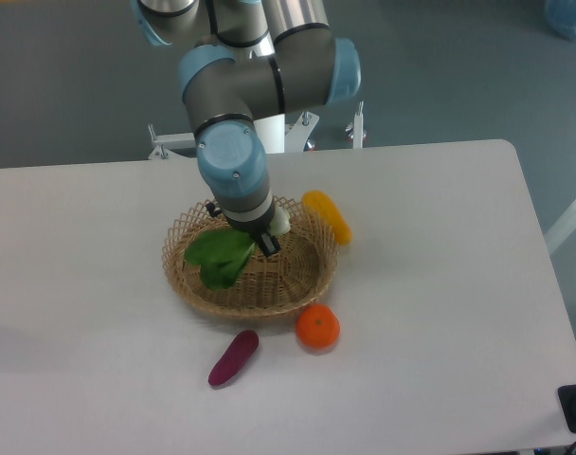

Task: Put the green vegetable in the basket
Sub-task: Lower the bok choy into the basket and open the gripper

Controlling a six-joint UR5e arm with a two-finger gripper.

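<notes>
The bok choy (pixel 219 258) is over the tan wicker basket (pixel 312 275), its dark green leaves spread toward the left and its pale stem base (pixel 281 223) toward the right. My gripper (pixel 266 243) hangs over the middle of the basket, right at the stem end of the bok choy. The wrist hides most of the fingers, so I cannot tell whether they hold the stem or stand apart from it.
A yellow oblong vegetable (pixel 328 215) lies against the basket's right rim. An orange (pixel 318 327) sits just in front of the basket. A purple oblong vegetable (pixel 233 357) lies in front to the left. The table's back edge runs behind the arm.
</notes>
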